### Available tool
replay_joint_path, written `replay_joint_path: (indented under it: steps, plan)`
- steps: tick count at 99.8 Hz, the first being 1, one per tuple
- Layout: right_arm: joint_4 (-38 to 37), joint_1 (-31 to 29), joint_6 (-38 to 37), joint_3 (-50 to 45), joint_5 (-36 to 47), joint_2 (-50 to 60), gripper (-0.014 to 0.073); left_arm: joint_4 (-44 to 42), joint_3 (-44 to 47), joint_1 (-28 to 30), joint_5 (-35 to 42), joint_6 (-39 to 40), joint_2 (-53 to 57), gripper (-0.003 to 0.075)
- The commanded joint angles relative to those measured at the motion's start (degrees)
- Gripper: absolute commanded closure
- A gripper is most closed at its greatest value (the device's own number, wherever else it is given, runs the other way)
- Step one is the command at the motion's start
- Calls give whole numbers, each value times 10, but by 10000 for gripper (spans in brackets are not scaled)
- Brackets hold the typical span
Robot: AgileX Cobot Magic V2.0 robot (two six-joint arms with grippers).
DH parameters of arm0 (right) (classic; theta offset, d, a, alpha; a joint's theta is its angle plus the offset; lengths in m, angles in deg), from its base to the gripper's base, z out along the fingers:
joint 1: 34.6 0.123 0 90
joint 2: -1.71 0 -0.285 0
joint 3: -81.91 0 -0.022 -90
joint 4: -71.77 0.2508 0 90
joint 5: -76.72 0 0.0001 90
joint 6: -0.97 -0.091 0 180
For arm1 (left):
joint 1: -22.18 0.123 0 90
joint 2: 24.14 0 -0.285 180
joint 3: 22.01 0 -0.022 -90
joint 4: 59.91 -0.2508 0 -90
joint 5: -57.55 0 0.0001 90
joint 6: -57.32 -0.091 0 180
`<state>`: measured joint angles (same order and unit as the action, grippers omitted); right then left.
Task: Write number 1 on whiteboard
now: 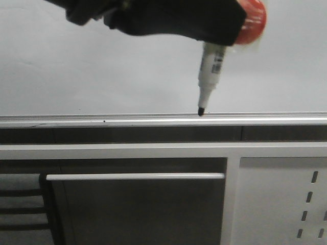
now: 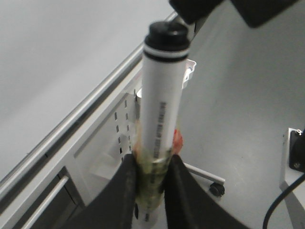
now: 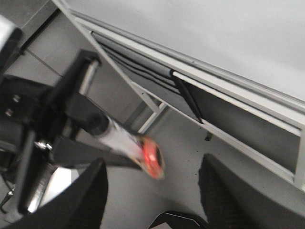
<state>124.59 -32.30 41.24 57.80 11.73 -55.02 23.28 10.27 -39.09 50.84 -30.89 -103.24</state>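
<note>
Whiteboard point(image 1: 102, 66): surface blank in the front view; no stroke of the number 1 is visible anywhere on it. Marker point(image 1: 210, 76): uncapped, hanging tip-down and slightly tilted, its black tip at the silver rail point(image 1: 102, 120) on the board's lower edge; whether it touches cannot be told. Left gripper point(image 2: 150, 186): clamped on the marker barrel, fingers point(image 2: 125, 191) pressing a greenish wrap around it. Right gripper point(image 3: 152, 191): spread wide, grasping nothing, clear of the board. Judgement: writing not yet begun; the tip sits too low on the board, so raising it, making contact and drawing the stroke all remain.
</note>
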Motion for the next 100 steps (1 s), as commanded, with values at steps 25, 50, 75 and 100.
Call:
replay_joint_path:
  steps: [25, 50, 75, 100]
  plan:
    - [28, 58, 15, 56, -15, -48, 209, 3, -19, -22, 1, 0, -9, 741]
    - [26, 95, 15, 62, -12, -84, 209, 3, -20, -22, -1, 0, -11, 741]
    - [25, 122, 27, 62, 11, -101, 361, 3, -20, -22, -1, 0, -11, 741]
    - [20, 125, 30, 62, 12, -106, 664, 3, -20, -22, 0, 0, -11, 738]
